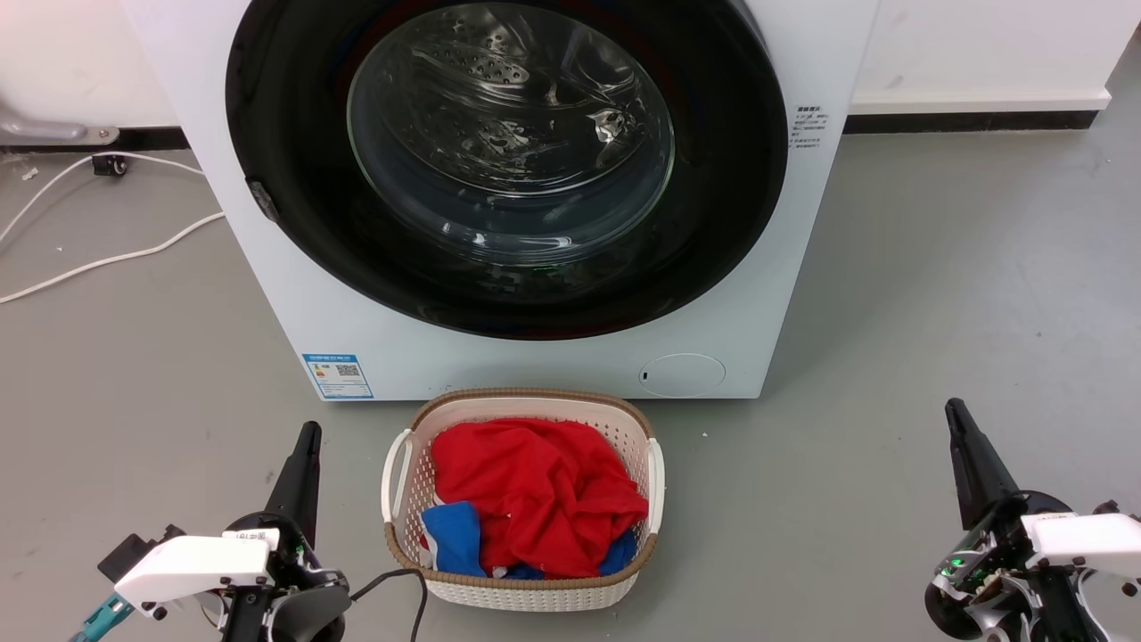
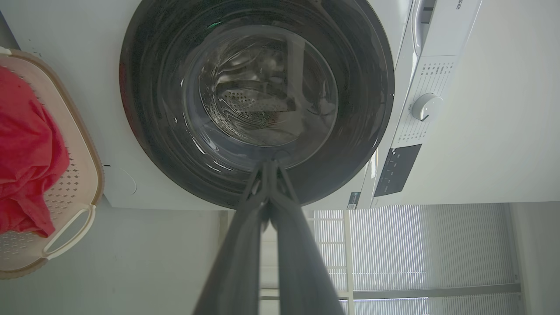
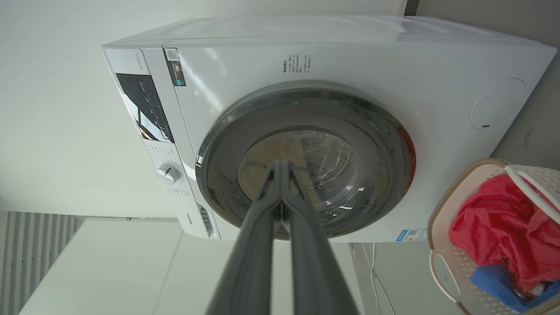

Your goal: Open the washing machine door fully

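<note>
- Washing machine door (image 1: 508, 160): a glossy black ring round clear glass. It lies closed against the white machine front (image 1: 553, 366), ahead of both pairs of jaws and well apart from them.
- Left gripper (image 1: 308, 437) (image 2: 268, 165): jaws pressed together at the tips, holding nothing. In the left wrist view the tips line up with the lower edge of the door glass.
- Right gripper (image 1: 954, 412) (image 3: 280, 162): jaws pressed together, empty. In the right wrist view the tips line up with the glass.
- Blue-and-white sticker (image 1: 337, 375) with a QR code, low on the front on the left gripper's side. Print too small to read.
- Block of small print (image 1: 809, 125) beside the door on the right gripper's side. Unreadable.
- Black control panel (image 3: 144, 107) and white dial (image 3: 168, 173). The legends around the dial are too fine to read.
- Dark sticker (image 3: 175, 65) with a QR code next to the panel. Text not legible.
- Lettering (image 2: 459, 4) is cut by the top edge of the left wrist view; the last letters read "se".
- Basket (image 1: 526, 593) sits between the two grippers, nearer them than the machine. Red cloth (image 1: 535, 490) lies over blue cloth (image 1: 453, 535) and hides whatever is beneath.
- The top of the door is cut off in the head view. Reflections blur the drum behind the glass.
</note>
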`<state>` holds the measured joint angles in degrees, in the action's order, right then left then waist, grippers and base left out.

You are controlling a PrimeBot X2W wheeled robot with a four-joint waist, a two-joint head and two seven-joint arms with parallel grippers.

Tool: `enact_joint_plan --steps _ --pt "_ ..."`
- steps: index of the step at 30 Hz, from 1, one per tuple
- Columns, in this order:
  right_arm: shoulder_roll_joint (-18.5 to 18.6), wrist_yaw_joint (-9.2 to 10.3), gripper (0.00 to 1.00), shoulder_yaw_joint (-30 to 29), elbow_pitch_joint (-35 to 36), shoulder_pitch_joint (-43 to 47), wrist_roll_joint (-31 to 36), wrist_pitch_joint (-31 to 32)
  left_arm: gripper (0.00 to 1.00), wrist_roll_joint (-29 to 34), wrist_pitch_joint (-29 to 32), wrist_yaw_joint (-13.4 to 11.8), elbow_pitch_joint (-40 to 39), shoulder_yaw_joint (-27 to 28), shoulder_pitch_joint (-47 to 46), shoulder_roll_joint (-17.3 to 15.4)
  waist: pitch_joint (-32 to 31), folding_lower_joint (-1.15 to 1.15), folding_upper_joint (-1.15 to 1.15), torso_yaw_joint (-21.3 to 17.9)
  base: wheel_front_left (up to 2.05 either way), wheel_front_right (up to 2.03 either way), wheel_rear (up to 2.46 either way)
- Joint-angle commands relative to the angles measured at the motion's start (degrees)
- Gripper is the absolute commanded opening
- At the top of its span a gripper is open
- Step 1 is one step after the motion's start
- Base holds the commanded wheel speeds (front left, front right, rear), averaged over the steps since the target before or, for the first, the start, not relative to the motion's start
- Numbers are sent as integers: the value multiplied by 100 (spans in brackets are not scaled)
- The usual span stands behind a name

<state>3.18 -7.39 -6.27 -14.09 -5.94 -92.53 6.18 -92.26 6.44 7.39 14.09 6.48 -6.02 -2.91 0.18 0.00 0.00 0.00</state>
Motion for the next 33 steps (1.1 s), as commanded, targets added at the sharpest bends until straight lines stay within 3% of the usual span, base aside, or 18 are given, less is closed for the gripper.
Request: enact_joint_plan --steps 1,33 --pt "-24 -19 0 -9 -6 -71 37 26 0 23 7 18 3 17 -51 -2 0 0 0 0 0 0 0" --pt "-32 -19 0 -19 -6 -72 32 29 0 25 10 19 2 19 -51 0 0 0 0 0 0 0 0"
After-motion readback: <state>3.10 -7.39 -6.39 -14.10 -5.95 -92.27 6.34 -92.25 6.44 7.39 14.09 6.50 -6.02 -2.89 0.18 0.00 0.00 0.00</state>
